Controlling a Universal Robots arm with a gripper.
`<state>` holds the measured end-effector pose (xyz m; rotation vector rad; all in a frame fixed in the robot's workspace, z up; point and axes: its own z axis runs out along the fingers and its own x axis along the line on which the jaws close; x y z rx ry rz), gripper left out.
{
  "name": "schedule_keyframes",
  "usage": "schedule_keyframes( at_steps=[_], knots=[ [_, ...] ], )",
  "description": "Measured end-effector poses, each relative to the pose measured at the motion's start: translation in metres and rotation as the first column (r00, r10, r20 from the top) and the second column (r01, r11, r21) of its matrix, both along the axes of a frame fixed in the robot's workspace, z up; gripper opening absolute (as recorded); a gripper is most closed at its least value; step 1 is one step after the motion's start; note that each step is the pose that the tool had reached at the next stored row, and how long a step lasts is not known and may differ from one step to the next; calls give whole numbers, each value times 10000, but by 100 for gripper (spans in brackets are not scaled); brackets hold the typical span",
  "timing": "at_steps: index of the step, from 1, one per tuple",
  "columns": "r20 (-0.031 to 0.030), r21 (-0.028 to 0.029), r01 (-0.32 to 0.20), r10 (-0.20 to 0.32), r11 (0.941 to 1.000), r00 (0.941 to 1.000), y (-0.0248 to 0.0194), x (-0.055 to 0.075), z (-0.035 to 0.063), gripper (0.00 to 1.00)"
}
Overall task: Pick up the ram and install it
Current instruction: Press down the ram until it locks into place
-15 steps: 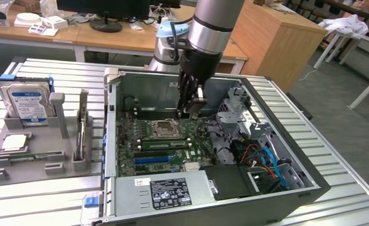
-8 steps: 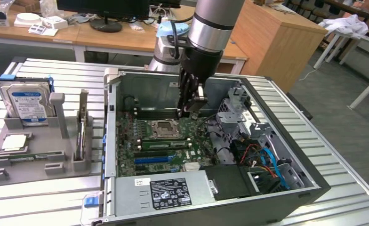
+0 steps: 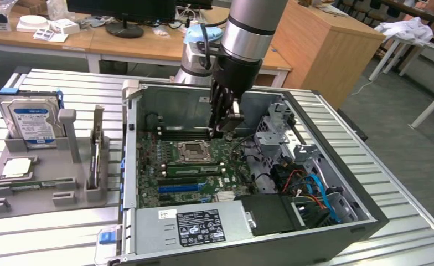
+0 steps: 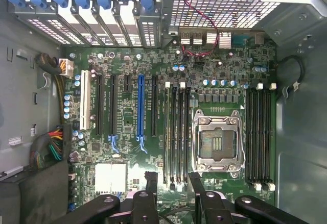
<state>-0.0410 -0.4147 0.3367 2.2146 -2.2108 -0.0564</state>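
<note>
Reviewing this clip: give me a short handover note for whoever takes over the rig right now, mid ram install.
End effector: open and empty. It hangs inside the open computer case above the motherboard, nearest the black memory slots beside the CPU socket.
Ram: what looks like a second green stick lies flat in the grey fixture outside the case, at the exterior view's left, near the hard drive.
Done: a green ram stick is in a motherboard slot beside the CPU socket.
Left: make sure that stick is fully seated, then move the gripper clear.
</note>
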Motion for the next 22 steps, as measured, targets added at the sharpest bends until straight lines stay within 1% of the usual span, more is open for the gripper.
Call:
schedule_keyframes(
  at_steps=[3, 5, 6, 7, 8, 9, 17, 22],
  knots=[
    [0, 0, 0, 0, 10000, 10000, 0, 0, 0, 35],
    [0, 0, 0, 0, 10000, 10000, 0, 0, 0, 23],
    [0, 0, 0, 0, 10000, 10000, 0, 0, 0, 23],
    [0, 0, 0, 0, 10000, 10000, 0, 0, 0, 17],
    [0, 0, 0, 0, 10000, 10000, 0, 0, 0, 17],
    [0, 0, 0, 0, 10000, 10000, 0, 0, 0, 11],
    [0, -1, -2, 2, 10000, 10000, 0, 7, 0, 11],
    [0, -1, -1, 1, 10000, 10000, 0, 106, 0, 11]
  ],
)
